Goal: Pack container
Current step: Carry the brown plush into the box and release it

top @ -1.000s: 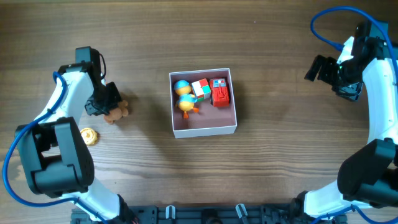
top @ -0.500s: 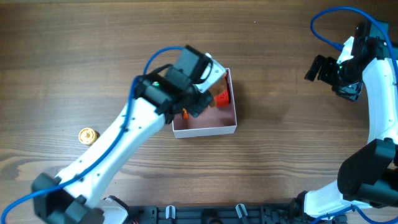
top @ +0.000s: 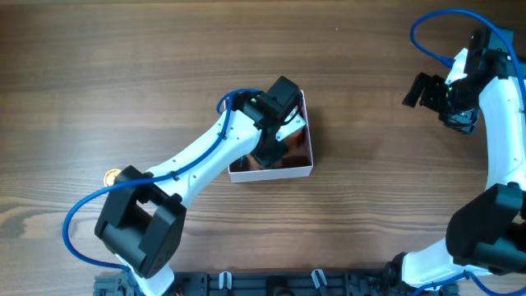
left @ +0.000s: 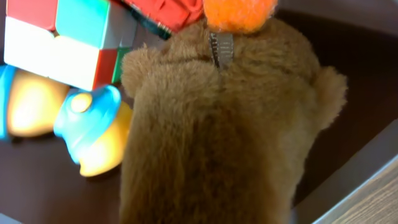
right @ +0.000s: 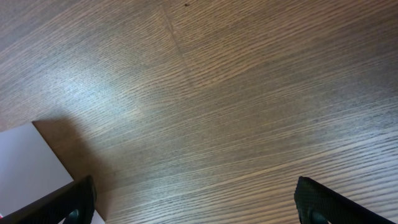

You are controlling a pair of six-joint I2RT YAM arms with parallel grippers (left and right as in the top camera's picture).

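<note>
The container (top: 271, 173) is a square white box with a dusky pink inside, at the table's middle. My left gripper (top: 269, 148) hangs over it, shut on a brown plush toy (left: 217, 124) with an orange part on top; the plush fills the left wrist view and hides the fingers. Under it in the box lie a colour cube (left: 68, 37), a red toy (left: 165, 12) and a blue-and-yellow duck (left: 93, 130). The box wall (left: 360, 180) shows at the lower right. My right gripper (top: 419, 90) is open and empty over bare wood (right: 196, 205), far right.
A small gold round object (top: 111, 175) lies on the wood at the left, beside the left arm's elbow. A white flat surface (right: 25, 162) shows at the lower left of the right wrist view.
My left arm swung from the table's left side to the container, carrying the brown plush toy, and now holds it inside the box. The right arm has not moved.
</note>
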